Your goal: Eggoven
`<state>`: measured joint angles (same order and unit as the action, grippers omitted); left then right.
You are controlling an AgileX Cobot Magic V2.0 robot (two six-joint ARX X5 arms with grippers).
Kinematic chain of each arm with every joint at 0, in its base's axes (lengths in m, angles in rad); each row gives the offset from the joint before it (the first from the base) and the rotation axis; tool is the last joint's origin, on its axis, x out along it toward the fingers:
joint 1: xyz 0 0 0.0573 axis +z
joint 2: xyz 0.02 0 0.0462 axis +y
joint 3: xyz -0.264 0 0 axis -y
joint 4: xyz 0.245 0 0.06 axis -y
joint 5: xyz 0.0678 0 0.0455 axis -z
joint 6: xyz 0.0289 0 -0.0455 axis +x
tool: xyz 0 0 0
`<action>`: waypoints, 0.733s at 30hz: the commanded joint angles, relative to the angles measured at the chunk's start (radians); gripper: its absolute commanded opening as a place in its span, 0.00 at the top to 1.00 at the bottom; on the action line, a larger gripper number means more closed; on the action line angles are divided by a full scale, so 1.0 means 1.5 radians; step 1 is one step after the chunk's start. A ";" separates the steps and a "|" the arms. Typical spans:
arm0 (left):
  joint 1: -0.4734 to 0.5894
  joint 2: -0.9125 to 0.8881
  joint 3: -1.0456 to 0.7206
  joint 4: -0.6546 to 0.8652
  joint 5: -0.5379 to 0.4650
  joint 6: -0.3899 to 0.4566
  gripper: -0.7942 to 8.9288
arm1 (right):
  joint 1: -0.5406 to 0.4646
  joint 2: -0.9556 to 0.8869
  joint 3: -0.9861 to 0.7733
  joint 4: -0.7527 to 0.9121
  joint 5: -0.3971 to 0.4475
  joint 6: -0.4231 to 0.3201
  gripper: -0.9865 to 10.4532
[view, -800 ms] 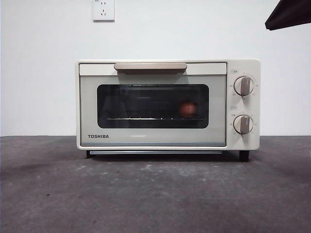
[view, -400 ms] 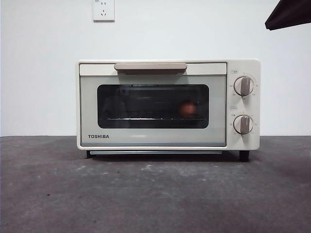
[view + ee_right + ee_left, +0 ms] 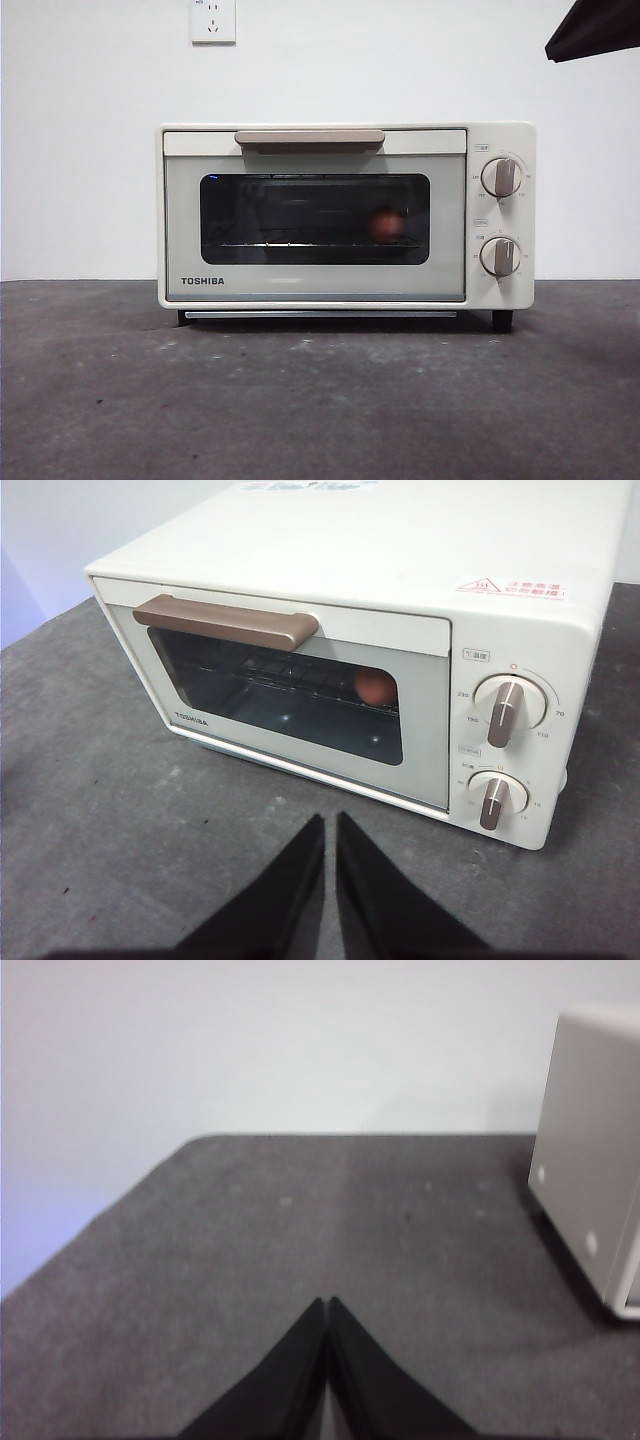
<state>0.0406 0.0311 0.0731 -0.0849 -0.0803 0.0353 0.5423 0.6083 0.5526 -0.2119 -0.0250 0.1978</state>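
The cream TOSHIBA oven (image 3: pixel 345 215) stands on the dark table with its door closed. Through the dark glass window a reddish-brown egg (image 3: pixel 386 224) rests on the wire rack, toward the knob side; the right wrist view shows the egg (image 3: pixel 374 687) there too. My right gripper (image 3: pixel 329 825) hovers shut above the table in front of the oven (image 3: pixel 350 650), short of its door. My left gripper (image 3: pixel 327 1305) is shut over bare table, with the oven's side wall (image 3: pixel 595 1150) off to one side. A black arm tip (image 3: pixel 592 28) shows at the top right corner of the front view.
A tan handle (image 3: pixel 309 137) runs along the door's top, and two grey knobs (image 3: pixel 500 177) (image 3: pixel 499 256) sit on the right panel. A wall socket (image 3: pixel 212 20) is on the white wall behind. The table edge (image 3: pixel 90 1220) lies near the left gripper.
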 commanded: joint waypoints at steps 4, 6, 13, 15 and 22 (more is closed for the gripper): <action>0.001 -0.019 -0.027 -0.034 0.000 -0.018 0.91 | 0.004 0.002 0.002 0.007 0.002 -0.005 0.91; 0.001 -0.019 -0.028 -0.054 0.001 -0.020 0.91 | 0.004 0.002 0.002 0.007 0.002 -0.005 0.91; 0.001 -0.019 -0.028 -0.089 0.001 -0.087 0.91 | 0.004 0.002 0.002 0.007 0.002 -0.005 0.91; 0.001 -0.019 -0.028 -0.084 0.001 -0.087 0.91 | 0.004 0.002 0.002 0.007 0.002 -0.005 0.91; 0.001 -0.019 -0.028 -0.083 0.001 -0.087 0.91 | 0.004 0.002 0.002 0.007 0.002 -0.005 0.91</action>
<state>0.0410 0.0048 0.0345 -0.1898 -0.0761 -0.0902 0.5423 0.6083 0.5526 -0.2119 -0.0250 0.1978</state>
